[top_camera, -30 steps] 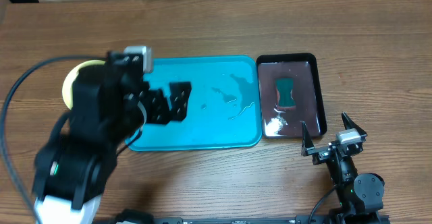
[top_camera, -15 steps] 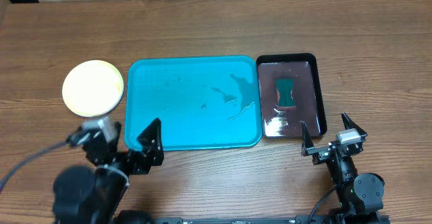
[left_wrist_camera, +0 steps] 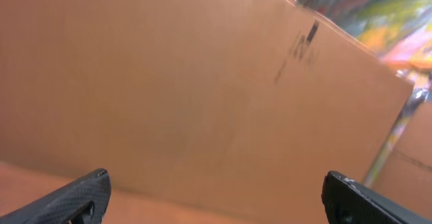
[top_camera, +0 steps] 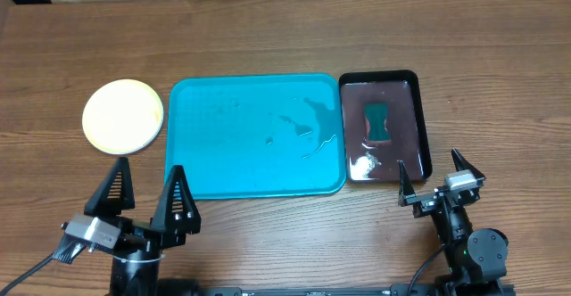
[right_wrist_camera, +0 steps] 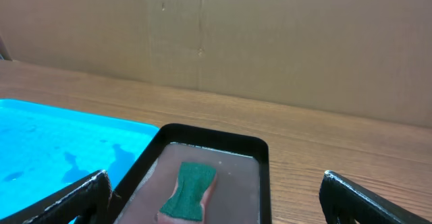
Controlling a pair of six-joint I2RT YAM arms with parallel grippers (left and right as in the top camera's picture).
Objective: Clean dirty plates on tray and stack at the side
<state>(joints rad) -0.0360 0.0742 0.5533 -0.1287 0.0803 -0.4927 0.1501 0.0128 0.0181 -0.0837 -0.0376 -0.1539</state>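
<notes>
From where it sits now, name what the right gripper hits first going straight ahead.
Probably the cardboard wall; the right gripper is too high to hit the black tray.
</notes>
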